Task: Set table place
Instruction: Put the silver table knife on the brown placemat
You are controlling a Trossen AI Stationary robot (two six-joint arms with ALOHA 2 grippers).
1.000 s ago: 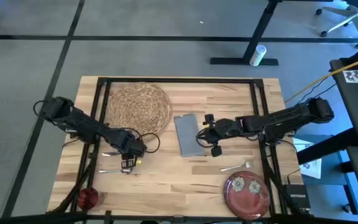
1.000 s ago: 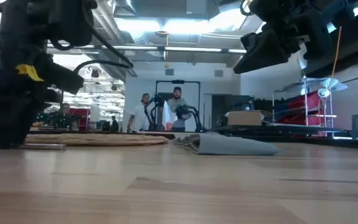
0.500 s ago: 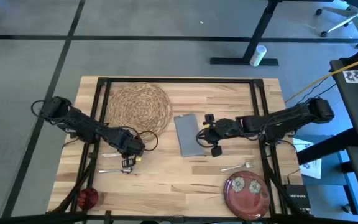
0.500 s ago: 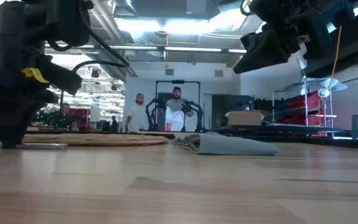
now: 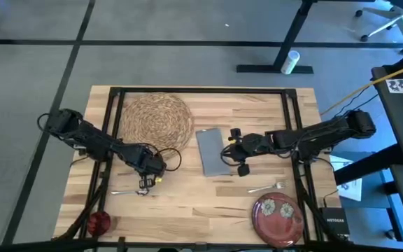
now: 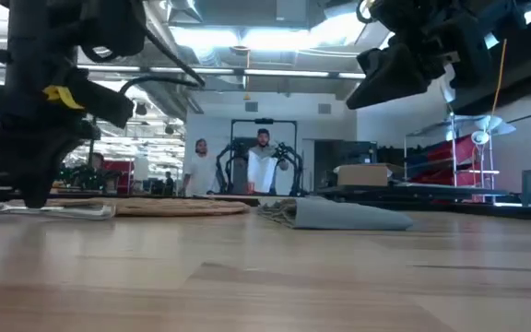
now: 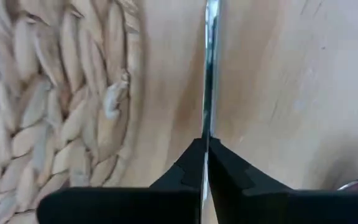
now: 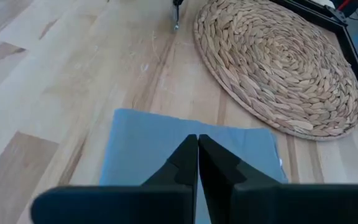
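1. The left tool (image 5: 144, 183) sits low in the left-centre of the high view, fingers (image 7: 188, 171) pressed together on a thin silver knife (image 7: 211, 74). The blade runs forward from the fingertips, just beside the mat (image 5: 157, 120).
2. In the low view the knife lies nearly flat at the tabletop (image 5: 208, 203), at the frame's left edge. I cannot tell whether it rests there or is just lifted.
3. The right tool (image 5: 238, 151) hangs above the napkin's (image 5: 211, 150) right edge, mid-frame, its fingers (image 8: 185, 162) together and holding nothing.
4. A spoon (image 5: 123, 191) lies below the left tool. A fork (image 5: 267, 186) and the plate (image 5: 277, 214) are at lower right, and the cup (image 5: 99, 222) at lower left.
5. Step in hand, as I judge it: handling the knife. The mat carries nothing, so the setting is barely begun.
6. The next move calls for a level carry to the knife's spot beside the mat, and a gentle release so the knife does not roll.
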